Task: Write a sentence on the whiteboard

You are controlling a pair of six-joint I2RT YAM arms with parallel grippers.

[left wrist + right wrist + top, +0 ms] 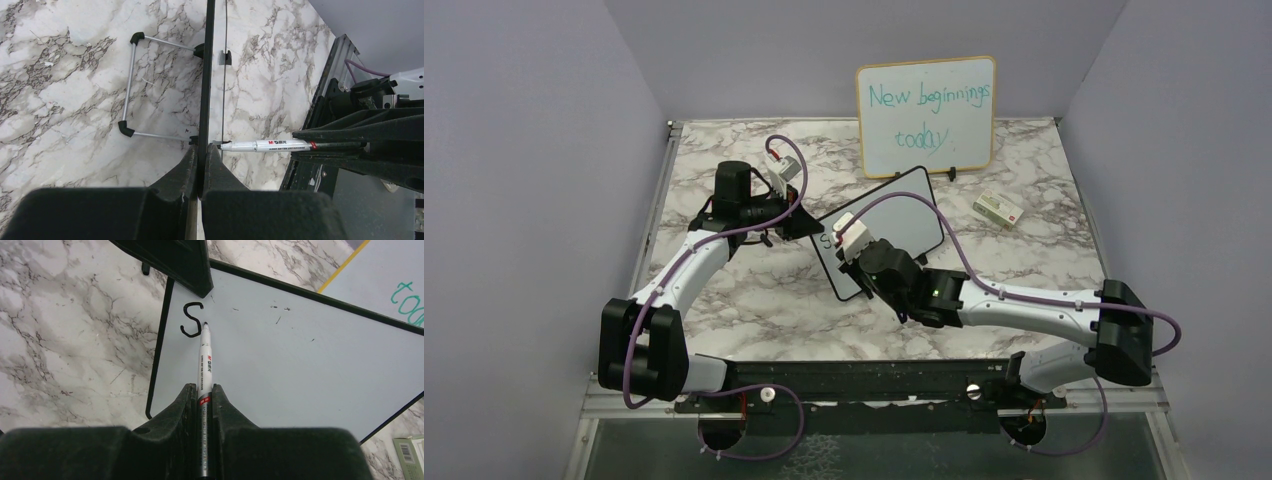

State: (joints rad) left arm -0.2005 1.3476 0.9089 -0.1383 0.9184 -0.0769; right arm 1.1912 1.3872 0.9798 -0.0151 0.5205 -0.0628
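Right claw [202, 390] is clamped shut on a white marker [205, 365], gripping it by the back half, with the barrel sticking out forward between the fingers. Its arm reaches in from the near right corner of the table [764, 300] toward the middle. The marker tip is down on the whiteboard [300, 355], just right of a black letter S [191, 320]. That S is the only writing on the board, close to its left short edge; the rest has only a few tiny specks.

The whiteboard is black-framed and sits about mid-table, skewed, with its long side running from near left to far right. A wire stand [131, 85] with black corner tips sticks out from its back onto the marble. Can't tell how steeply the board leans.

Left claw [201, 150] is closed on the whiteboard's left end, one finger on each face. The left wrist view shows the board edge-on between them. The same view shows the marker meeting the writing face from the other side. The left arm comes up along the left edge of the table.

Further back, a small box [998, 209] lies toward the right edge, apart from the whiteboard. Near the far edge, a wood-framed board [927, 115] stands upright, with teal handwriting reading "New beginnings today".
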